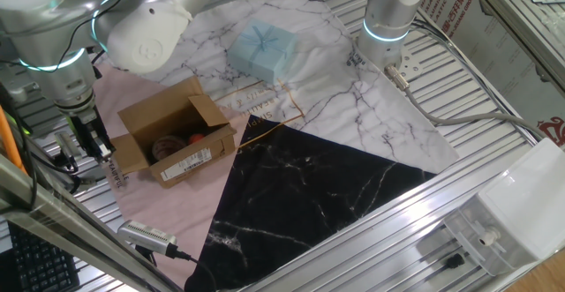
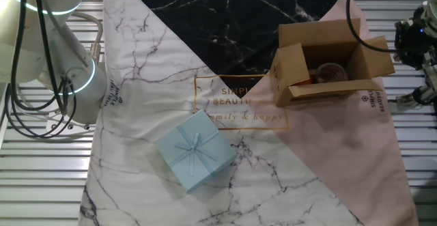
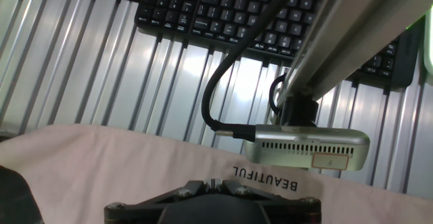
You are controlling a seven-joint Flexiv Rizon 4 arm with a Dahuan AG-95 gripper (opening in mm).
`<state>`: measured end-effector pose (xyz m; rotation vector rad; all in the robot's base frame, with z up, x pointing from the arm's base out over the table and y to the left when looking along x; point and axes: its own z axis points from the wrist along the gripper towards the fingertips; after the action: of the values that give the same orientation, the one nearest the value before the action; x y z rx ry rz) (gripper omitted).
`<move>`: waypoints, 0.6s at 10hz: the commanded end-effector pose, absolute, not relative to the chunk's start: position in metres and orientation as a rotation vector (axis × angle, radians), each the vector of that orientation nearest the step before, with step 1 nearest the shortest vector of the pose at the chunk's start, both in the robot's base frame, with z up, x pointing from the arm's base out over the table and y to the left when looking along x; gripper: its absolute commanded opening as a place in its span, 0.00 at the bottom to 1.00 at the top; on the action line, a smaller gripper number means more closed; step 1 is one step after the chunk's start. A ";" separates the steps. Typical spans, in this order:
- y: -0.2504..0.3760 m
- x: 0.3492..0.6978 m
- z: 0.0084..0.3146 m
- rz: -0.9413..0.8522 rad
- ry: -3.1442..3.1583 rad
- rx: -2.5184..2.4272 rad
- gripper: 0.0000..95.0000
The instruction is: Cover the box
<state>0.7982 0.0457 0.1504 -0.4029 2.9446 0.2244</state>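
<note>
The box (image 1: 168, 133) is a small brown carton on the pink part of the mat, with all four flaps standing open and a white label on its near long side. Round reddish things lie inside. It also shows in the other fixed view (image 2: 321, 69) at the upper right. My gripper (image 1: 103, 159) hangs just left of the box's left flap, well above the mat edge and not touching the box. In the hand view the gripper (image 3: 212, 183) has its fingertips pressed together with nothing between them.
A pale blue gift package (image 1: 263, 49) (image 2: 196, 151) sits on the white marble part of the mat. A silver device with a cable (image 3: 308, 146) (image 1: 148, 235) lies by the mat edge. A keyboard (image 3: 250, 14) lies beyond. A second arm's base (image 1: 388, 23) stands at the back.
</note>
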 end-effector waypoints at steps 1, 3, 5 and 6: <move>0.046 0.799 0.150 0.224 2.946 -0.410 0.00; 0.046 0.799 0.151 0.228 2.944 -0.409 0.00; 0.046 0.799 0.151 0.231 2.947 -0.405 0.00; 0.046 0.799 0.151 0.232 2.947 -0.409 0.00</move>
<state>0.7985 0.0462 0.1508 -0.4119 2.9467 0.2340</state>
